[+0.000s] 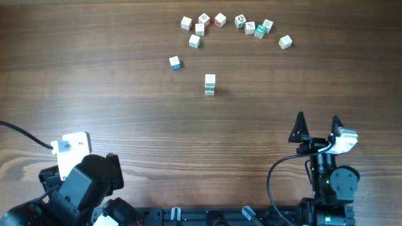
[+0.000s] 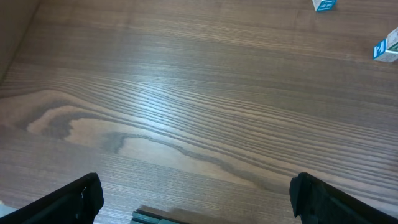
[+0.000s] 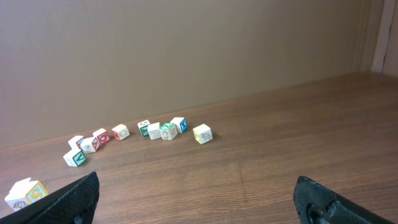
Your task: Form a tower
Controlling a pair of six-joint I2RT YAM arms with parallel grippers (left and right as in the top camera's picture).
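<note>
No tower stands yet; two cubes lie one in front of the other on the table [image 1: 94, 75], the nearer cube showing green. Eleven loose cubes [image 1: 220, 20] lie beyond the pair. A blue-marked cube [image 1: 174, 62] sits near its far left, and the others form an arc farther back. Near left of the pair, well apart from it, the left gripper [image 2: 196, 186] has its jaws spread wide over bare wood, holding nothing. Near right of the pair, also well apart, the right gripper [image 1: 318, 119] is likewise spread wide and empty.
</note>
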